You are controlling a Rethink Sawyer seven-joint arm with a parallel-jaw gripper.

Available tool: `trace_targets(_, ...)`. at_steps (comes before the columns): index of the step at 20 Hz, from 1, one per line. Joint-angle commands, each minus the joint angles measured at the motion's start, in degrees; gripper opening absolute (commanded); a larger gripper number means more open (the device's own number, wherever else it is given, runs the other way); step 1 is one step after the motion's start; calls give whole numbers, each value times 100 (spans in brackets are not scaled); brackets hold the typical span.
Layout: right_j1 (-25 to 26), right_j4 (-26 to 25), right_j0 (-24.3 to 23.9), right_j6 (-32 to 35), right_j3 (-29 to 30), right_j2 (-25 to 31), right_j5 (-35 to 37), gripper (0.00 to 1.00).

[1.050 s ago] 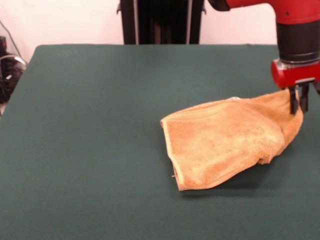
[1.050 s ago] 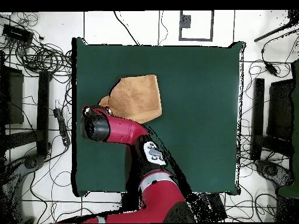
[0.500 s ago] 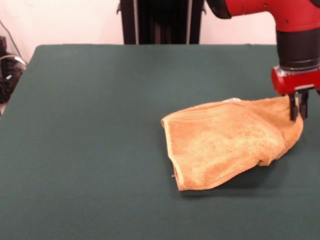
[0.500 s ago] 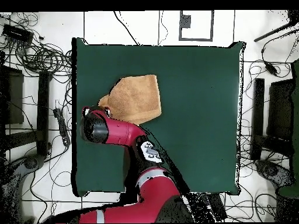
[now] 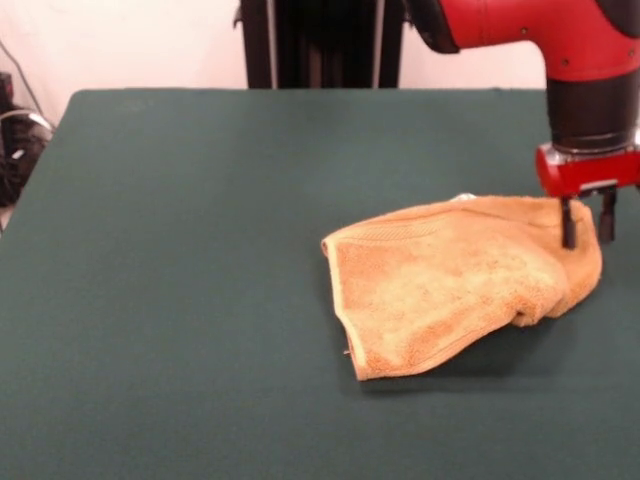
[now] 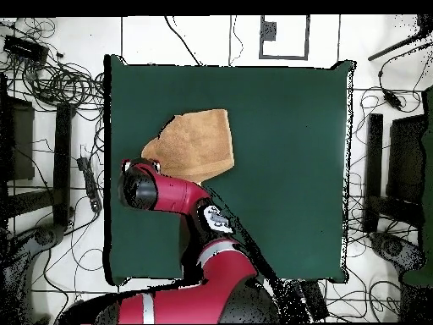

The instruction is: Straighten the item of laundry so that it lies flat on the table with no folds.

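Observation:
The golden-orange item of laundry point(image 5: 450, 285) lies crumpled on the green table point(image 5: 200, 250), right of centre. Its right end is bunched and folded under. My gripper point(image 5: 587, 232) hangs over that right end, open, fingers spread apart. One finger point(image 5: 568, 225) stands against the cloth and the other is at the cloth's edge; nothing is held. In the overhead view the laundry point(image 6: 199, 144) sits near the table's point(image 6: 287, 169) left side, and the arm's red wrist point(image 6: 144, 188) covers the gripper and the laundry's nearest corner.
The table's right edge in the front view runs close beside the gripper. Cables and dark equipment point(image 6: 51, 85) lie on the floor around the table in the overhead view.
The fingers have spread apart and let go of the laundry's right corner. That corner has settled lower onto the table. The wrist shifted slightly.

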Motion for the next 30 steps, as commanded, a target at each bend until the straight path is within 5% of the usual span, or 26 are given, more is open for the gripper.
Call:
trace_targets(1, 281, 370, 126, 1687, 40, 643, -364, 100)
trace_targets(11, 279, 373, -75, 1738, 119, 956, -380, 100)
trace_targets(17, -524, 593, -160, 1768, 608, 855, 418, 100)
trace_targets(30, -1246, 765, 0, 1445, 740, 240, 1502, 100)
